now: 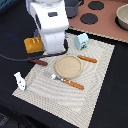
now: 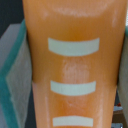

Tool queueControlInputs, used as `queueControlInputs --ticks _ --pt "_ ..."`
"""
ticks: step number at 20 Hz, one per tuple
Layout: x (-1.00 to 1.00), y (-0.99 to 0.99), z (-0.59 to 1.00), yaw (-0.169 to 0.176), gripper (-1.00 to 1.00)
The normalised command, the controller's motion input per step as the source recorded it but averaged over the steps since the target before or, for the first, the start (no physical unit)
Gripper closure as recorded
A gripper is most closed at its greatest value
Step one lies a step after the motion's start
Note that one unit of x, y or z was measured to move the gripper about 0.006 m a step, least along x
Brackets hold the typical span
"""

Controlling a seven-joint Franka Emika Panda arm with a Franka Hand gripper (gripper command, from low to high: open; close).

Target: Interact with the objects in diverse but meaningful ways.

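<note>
Our claw holds the loaf up; our wrist view is filled by the yellow bread loaf [image 2: 72, 65], middle left outside. It may slip sideways if we squeeze unevenly.

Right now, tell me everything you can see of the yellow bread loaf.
The bread loaf is a small toy, yellow-orange and glossy like plastic, with pale score marks across its top. In the exterior view it is held up in the gripper, seen by the striped placemat's far left corner, partly hidden behind the white arm. The wrist view is filled by its orange surface and three pale curved bars.
</note>
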Motion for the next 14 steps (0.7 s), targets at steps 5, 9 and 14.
queueControlInputs --ticks 5,9,14 --pt "-1.00 0.36 -0.29 0.025 1.00" --pt "-1.00 0.36 -0.36 0.020 1.00" --pt "-1.00 0.35 -0.40 0.016 1.00"
